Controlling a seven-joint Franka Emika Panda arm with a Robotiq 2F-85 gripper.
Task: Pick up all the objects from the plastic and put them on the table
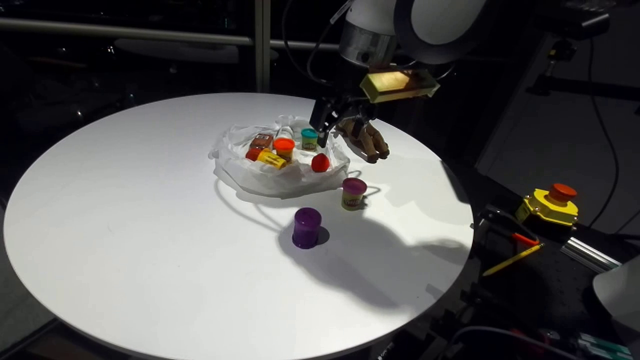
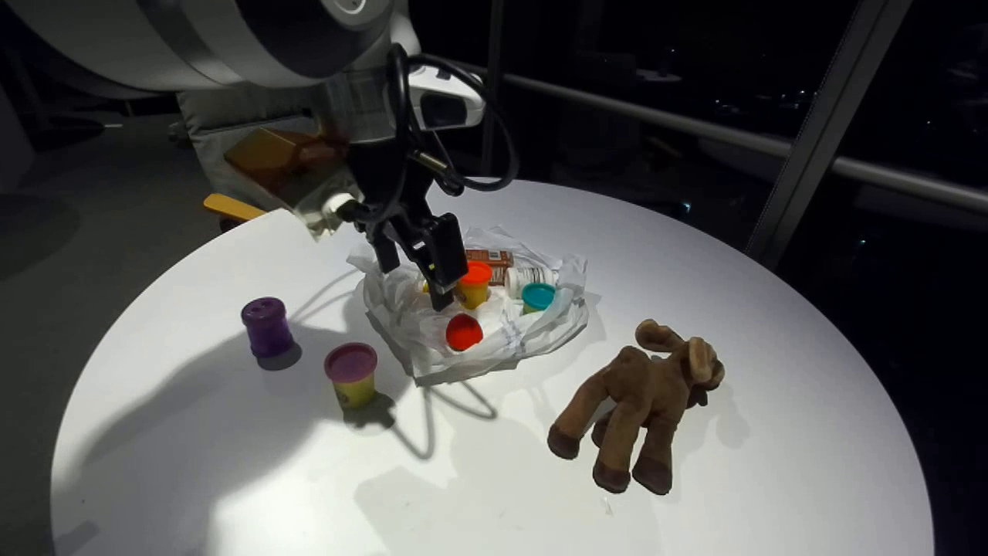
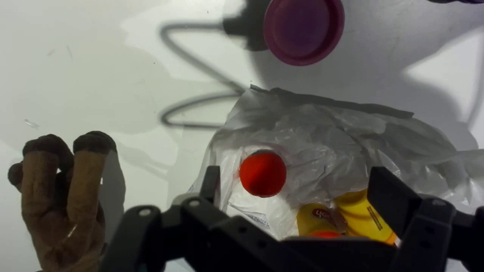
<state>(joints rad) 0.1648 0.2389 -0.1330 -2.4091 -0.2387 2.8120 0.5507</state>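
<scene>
A crumpled white plastic bag [image 1: 250, 182] lies on the round white table [image 1: 125, 250]. On it are a red ball [image 3: 262, 173], an upright orange-lidded tub [image 1: 284, 146], a yellow tub lying on its side [image 1: 271, 159], a teal-lidded tub [image 2: 538, 296], a brown box [image 1: 262, 141] and a white cylinder [image 2: 529, 279]. My gripper [image 3: 297, 185] is open and empty above the bag, pointing down. In the wrist view the red ball shows between the fingers, nearer the left one. The teal tub, box and cylinder are hidden there.
A pink-lidded tub [image 2: 352, 371] and a purple tub [image 2: 267, 328] stand on the table beside the bag. A brown plush animal [image 2: 644, 386] lies on the table on another side of the bag. An emergency stop button [image 1: 555, 200] is off the table.
</scene>
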